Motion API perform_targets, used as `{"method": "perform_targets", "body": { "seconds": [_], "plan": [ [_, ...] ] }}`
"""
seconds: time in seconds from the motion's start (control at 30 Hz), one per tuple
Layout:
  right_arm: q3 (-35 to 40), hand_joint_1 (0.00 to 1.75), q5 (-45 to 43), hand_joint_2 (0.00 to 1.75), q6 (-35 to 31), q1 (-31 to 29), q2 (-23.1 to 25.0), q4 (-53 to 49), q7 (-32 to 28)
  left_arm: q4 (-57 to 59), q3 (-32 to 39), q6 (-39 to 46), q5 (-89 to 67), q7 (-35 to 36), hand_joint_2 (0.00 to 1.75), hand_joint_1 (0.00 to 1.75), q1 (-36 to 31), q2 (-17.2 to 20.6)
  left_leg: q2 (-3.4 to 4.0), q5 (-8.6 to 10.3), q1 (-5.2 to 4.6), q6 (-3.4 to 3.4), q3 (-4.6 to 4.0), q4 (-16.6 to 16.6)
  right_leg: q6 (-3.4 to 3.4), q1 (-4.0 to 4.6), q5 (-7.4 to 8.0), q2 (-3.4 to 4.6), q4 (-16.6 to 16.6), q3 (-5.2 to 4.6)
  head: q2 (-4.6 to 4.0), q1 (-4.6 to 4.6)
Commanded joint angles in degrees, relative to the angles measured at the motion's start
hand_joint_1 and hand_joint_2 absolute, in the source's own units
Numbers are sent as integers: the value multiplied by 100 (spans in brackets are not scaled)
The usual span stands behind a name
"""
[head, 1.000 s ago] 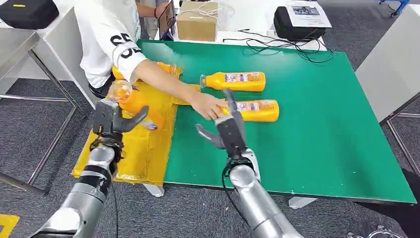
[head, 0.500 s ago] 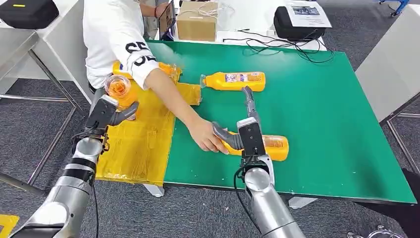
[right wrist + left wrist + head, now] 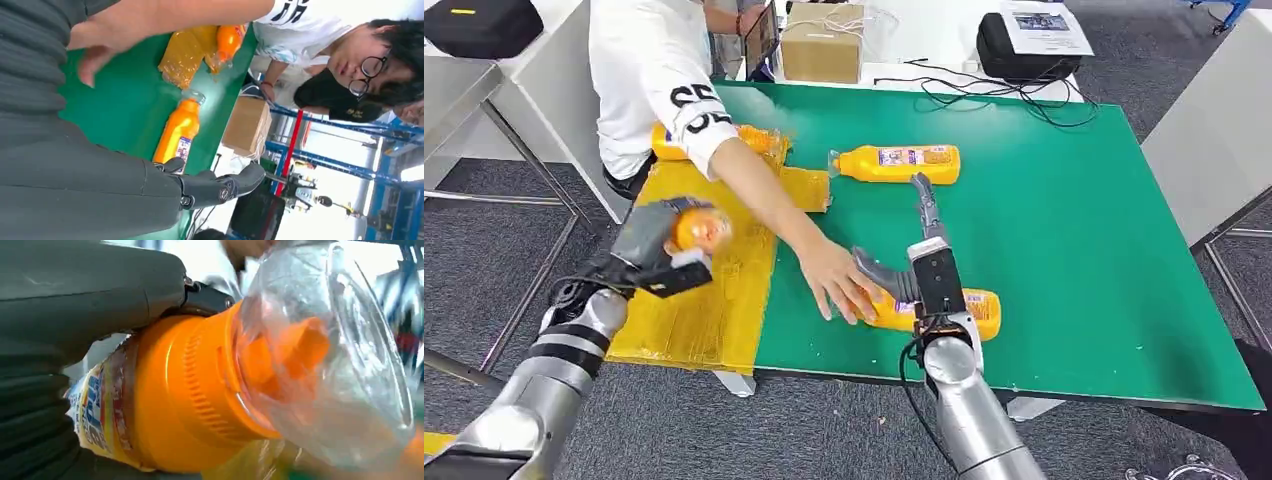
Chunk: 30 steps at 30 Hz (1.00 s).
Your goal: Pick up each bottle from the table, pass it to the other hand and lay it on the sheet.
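The left robot hand (image 3: 656, 252) grips an orange bottle (image 3: 699, 228) above the yellow sheet (image 3: 714, 290), which hangs over the left edge of the green worktop (image 3: 1074, 250). In the left wrist view this held bottle (image 3: 165, 400) shows its orange collar and clear cap close up, with the thick grey thumb (image 3: 95, 285) pressed along it. The right robot hand (image 3: 921, 262) hovers over a second bottle (image 3: 944, 310) lying on its side on the worktop near the front edge; its fingers are spread, one pointing away from the robot and the thumb out to the side, and it holds nothing. A person's hand (image 3: 836, 283) rests on the cap end of that second bottle, the arm reaching across the sheet from a white sleeve (image 3: 694, 120). A third bottle (image 3: 899, 163) lies on its side farther back on the worktop, just beside the far corner of the sheet; the right wrist view shows it too (image 3: 179, 131), beyond the spread dark fingers (image 3: 220, 185). A fourth bottle (image 3: 749, 138) lies at the far end of the sheet, partly hidden by the person's arm. Behind the worktop stand a cardboard box (image 3: 822, 42) and a black bag (image 3: 1024, 45), with dark cables (image 3: 984, 90) trailing onto the green surface.
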Motion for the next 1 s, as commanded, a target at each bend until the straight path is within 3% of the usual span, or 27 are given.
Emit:
{"method": "perform_targets", "body": {
  "seconds": [0.03, 0.17, 0.47, 0.7, 0.93, 0.97, 1.0],
  "plan": [
    [153, 0, -25, 175, 126, -416, -118, 173, -15, 1497, -1437, 38, -651, 237, 175, 175, -858, 408, -7, -15, 7, -9, 29, 9, -12, 7, -18, -6, 12, 30, 0, 0],
    [193, 0, -19, 175, 169, -475, -106, 231, -14, 1566, -1658, 65, -810, 290, 175, 175, -896, 446, 3, -15, 6, -8, 27, 6, -10, 6, -14, 4, 8, 28, 0, 0],
    [222, 0, 22, 175, 350, -532, -84, 348, -20, 1777, -2906, 267, -1701, 561, 175, 175, -1298, 744, -1, -8, 7, -7, 12, 7, -8, 7, -9, 0, 8, 14, 0, 0],
    [333, 0, 92, 175, 451, -624, -28, 532, -4, 1987, -3531, 232, -2028, 650, 175, 175, -1419, 516, -8, -13, 8, -8, 25, 8, -10, 8, -15, -5, 8, 30, 0, 0],
    [350, 0, 105, 175, 480, -635, -35, 553, 7, 2065, -3643, 300, -2040, 625, 175, 175, -1405, 480, -9, -6, 5, -6, 13, 4, -8, 5, -9, -6, 4, 17, 0, 0],
    [353, 0, 108, 175, 481, -634, -32, 559, 12, 2084, -3654, 282, -2029, 624, 175, 58, -1390, 454, -10, -13, 8, -8, 24, 8, -10, 7, -16, -8, 9, 29, 0, 0],
    [358, 0, 108, 175, 499, -641, -28, 579, 15, 2096, -3686, 363, -2008, 642, 175, 17, -1369, 431, -7, -6, 6, -6, 12, 3, -6, 5, -8, -4, 3, 17, 0, 0]
  ]
}}
